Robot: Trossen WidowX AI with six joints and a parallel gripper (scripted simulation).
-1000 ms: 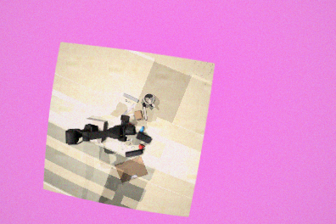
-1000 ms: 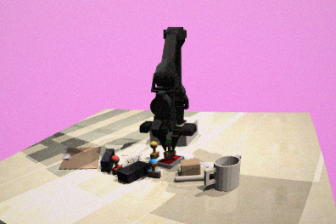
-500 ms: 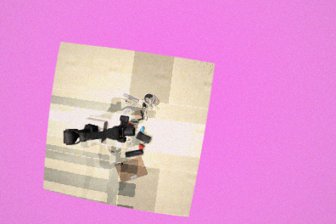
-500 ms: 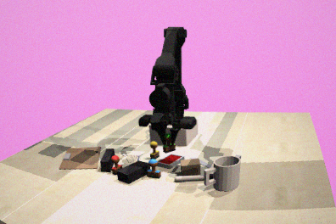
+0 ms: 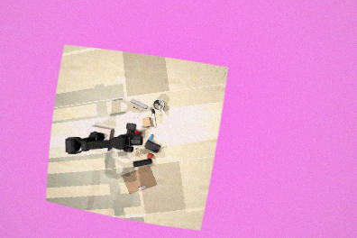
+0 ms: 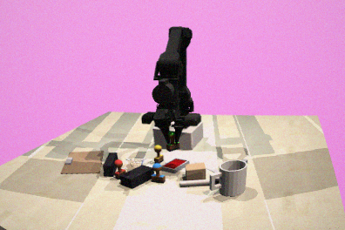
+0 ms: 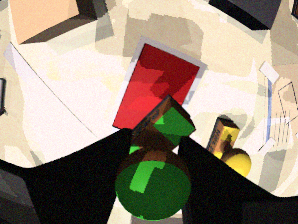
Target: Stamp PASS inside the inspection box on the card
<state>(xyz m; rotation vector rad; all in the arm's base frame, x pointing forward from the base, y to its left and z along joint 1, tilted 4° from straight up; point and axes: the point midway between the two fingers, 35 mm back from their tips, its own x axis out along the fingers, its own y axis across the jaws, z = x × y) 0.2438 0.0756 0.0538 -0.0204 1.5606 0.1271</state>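
My gripper point(image 6: 172, 142) point(image 7: 155, 140) is shut on a green-topped stamp point(image 6: 172, 135) point(image 7: 152, 190) with a brown block base. The stamp hangs above the bench, clear of the red ink pad point(image 6: 175, 165) point(image 7: 155, 75), on the robot's side of it. The pad's grey tray lies flat. The stamp's lettering cannot be read and its underside is hidden. A card point(image 7: 274, 127) with a blue line and thin black outlines shows at the right edge of the wrist view, partly cut off; no print can be made out in its box.
A yellow stamp point(image 6: 158, 153) point(image 7: 237, 161) stands beside the pad. Blue point(image 6: 158, 173) and red point(image 6: 118, 167) stamps stand near two black blocks point(image 6: 136, 177) point(image 6: 111, 165). A wooden block point(image 6: 195, 172), a grey mug point(image 6: 233, 179) and a brown board point(image 6: 83, 164) lie around.
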